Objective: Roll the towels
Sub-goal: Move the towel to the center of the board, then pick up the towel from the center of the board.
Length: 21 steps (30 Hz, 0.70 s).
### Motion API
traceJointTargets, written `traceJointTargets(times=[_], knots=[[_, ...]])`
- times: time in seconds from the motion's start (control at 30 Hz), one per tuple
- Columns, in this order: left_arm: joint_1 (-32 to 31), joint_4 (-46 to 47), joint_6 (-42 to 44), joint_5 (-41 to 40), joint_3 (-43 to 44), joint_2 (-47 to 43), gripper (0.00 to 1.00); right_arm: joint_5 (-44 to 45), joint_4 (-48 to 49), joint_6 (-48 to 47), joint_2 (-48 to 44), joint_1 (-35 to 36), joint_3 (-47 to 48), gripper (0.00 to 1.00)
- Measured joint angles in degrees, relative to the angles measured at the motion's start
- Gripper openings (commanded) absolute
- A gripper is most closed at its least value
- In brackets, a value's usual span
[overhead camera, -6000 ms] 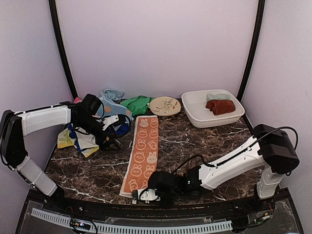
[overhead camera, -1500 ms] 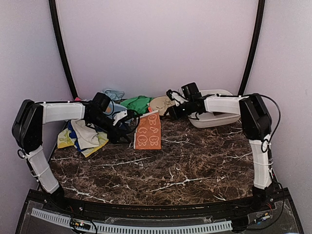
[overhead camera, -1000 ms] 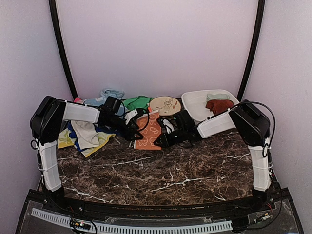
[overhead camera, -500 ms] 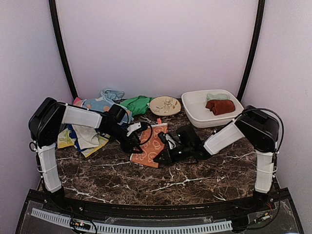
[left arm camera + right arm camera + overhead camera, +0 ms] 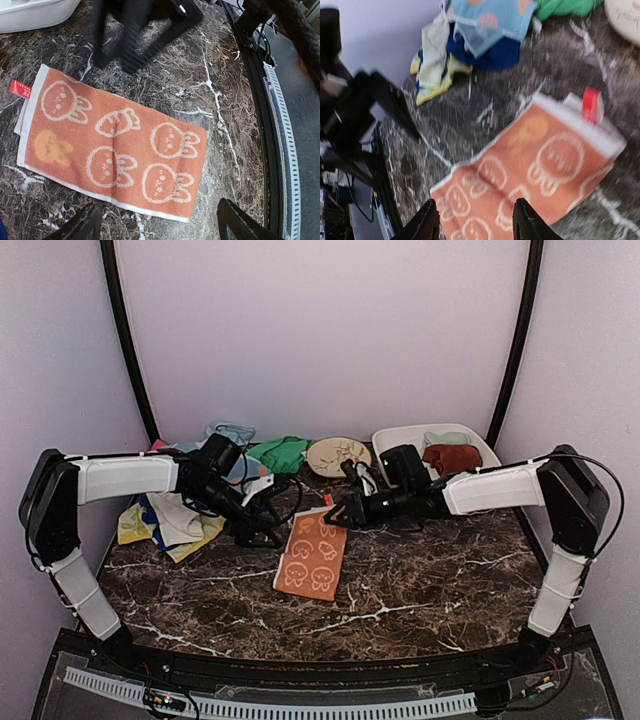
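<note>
Your folded orange terry towel with cream rabbit faces [image 5: 312, 552] lies flat just on the near side of the round cream patterned plate [image 5: 338, 456], with the left gripper [image 5: 265, 535] and right gripper [image 5: 338, 518] spread open and empty by its plate-side end, so pinch both corners evenly and roll tight.

Dark marbled table [image 5: 420, 590]: orange towel [image 5: 312, 552] flat at centre; heap of towels [image 5: 175, 520] rear left; green towel [image 5: 280, 453] near round plate [image 5: 338, 455]; white tub [image 5: 400, 431] rear right.

A robot lab's test booth — bare lilac walls [image 5: 320, 340], black frame poles [image 5: 127, 340], a marble-look table [image 5: 420, 590].
</note>
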Motion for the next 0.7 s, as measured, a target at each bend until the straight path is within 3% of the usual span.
traceJointTargets(times=[0.13, 0.27, 0.47, 0.7], knots=[[0.39, -1.14, 0.15, -0.09, 1.36, 0.00, 0.83, -2.36, 1.25, -0.13, 4.55, -4.66, 11.02, 0.40], [0.42, -2.05, 0.74, -0.61, 1.64, 0.00, 0.83, -5.31, 3.67, 0.83, 12.79, -5.44, 15.91, 0.37], [0.02, -3.10, 1.99, 0.26, 1.64, 0.00, 0.83, -6.93, 5.66, 2.89, 22.14, -6.38, 12.90, 0.36], [-4.24, -1.49, 2.86, -0.07, 1.79, 3.78, 0.81, -5.51, 7.08, 2.69, 22.18, -7.67, 12.94, 0.37]])
